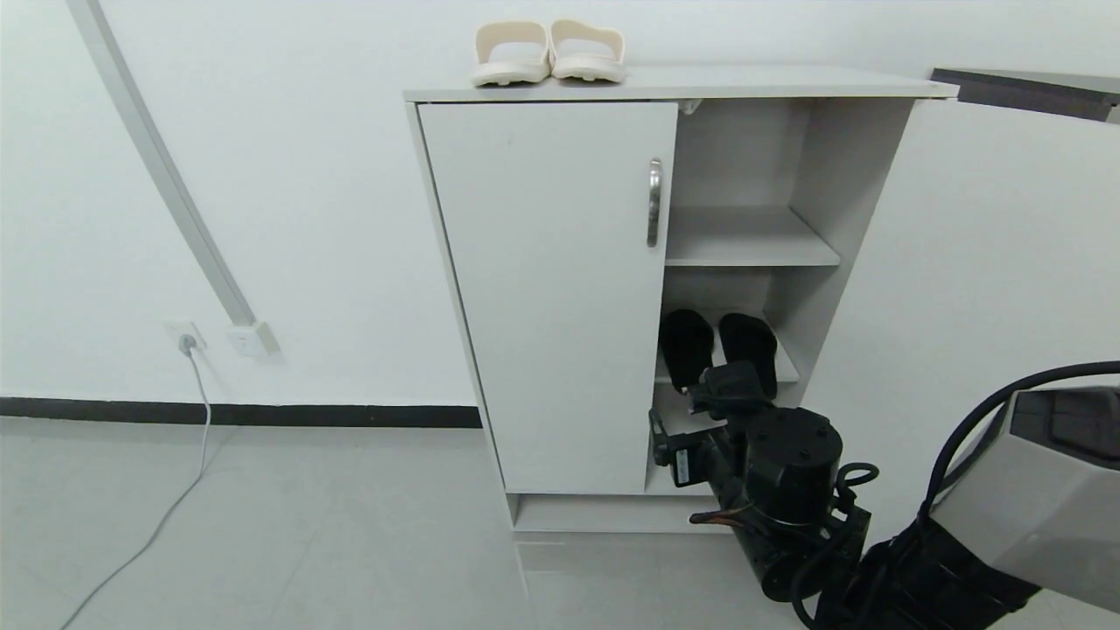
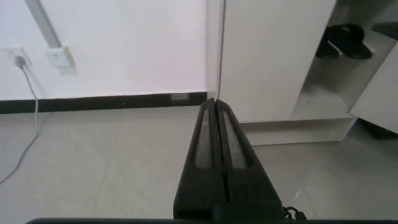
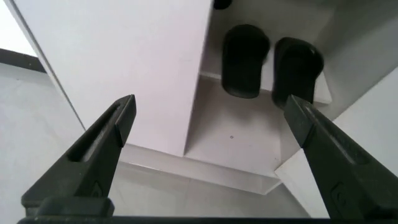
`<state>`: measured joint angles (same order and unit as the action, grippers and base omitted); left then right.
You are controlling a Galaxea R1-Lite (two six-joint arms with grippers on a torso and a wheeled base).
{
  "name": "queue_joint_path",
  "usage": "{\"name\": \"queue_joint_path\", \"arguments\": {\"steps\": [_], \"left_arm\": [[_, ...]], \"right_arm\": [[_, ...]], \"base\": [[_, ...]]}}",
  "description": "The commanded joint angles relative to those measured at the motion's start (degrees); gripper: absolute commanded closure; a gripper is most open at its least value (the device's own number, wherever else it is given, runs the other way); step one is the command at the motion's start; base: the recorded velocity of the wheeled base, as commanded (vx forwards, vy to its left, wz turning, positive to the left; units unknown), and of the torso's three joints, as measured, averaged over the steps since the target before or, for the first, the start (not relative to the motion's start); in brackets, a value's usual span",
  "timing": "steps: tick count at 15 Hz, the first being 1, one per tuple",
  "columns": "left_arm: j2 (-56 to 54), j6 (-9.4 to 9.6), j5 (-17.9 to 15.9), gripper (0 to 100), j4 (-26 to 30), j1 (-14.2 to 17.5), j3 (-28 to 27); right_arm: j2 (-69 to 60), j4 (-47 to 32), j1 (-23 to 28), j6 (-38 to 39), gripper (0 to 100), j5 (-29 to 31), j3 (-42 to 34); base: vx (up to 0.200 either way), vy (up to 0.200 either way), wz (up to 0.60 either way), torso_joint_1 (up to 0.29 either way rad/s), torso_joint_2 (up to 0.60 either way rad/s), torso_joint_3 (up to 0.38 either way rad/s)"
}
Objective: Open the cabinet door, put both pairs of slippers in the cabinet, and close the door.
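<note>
In the head view, the black slippers [image 1: 717,350] lie on the lower shelf of the cabinet [image 1: 787,87], and the cream slippers [image 1: 549,54] sit on its top at 12 o'clock. In the left wrist view, our left gripper [image 2: 216,109] is pressed together and empty. In the right wrist view, our right gripper [image 3: 210,104] is spread and empty, facing the black pair. We should back it straight out, clear of the open door [image 1: 962,306] at 3 o'clock, then raise it to the cream pair.

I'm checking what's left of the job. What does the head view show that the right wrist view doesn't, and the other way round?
Head view alone: cream slippers on the cabinet top, the door handle, the upper shelf. Right wrist view alone: the right pincer, plainly open. Shared: black slippers on a lower shelf, beside the shut left door.
</note>
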<state>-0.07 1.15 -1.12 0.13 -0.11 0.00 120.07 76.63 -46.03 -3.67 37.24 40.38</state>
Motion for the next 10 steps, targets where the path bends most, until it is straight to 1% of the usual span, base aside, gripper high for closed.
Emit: {"name": "queue_joint_path", "arguments": {"steps": [1,5,10], "left_arm": [[0.07,0.00,-0.02,100,0.04,0.02,0.00],[0.07,-0.09,-0.02,100,0.04,0.02,0.00],[0.07,-0.18,0.07,100,-0.05,0.02,0.00]], "right_arm": [[0.43,0.01,-0.11,-0.02,0,0.02,-0.03],[0.78,0.01,-0.11,-0.02,0,-0.06,-0.12],[0.78,0.89,-0.11,-0.02,0,-0.06,-0.82]], "base": [[0.000,0.200,0.00,0.007,0.01,-0.002],[0.000,0.200,0.00,0.002,0.00,0.005],[0.000,0.000,0.00,0.000,0.00,0.000]]}}
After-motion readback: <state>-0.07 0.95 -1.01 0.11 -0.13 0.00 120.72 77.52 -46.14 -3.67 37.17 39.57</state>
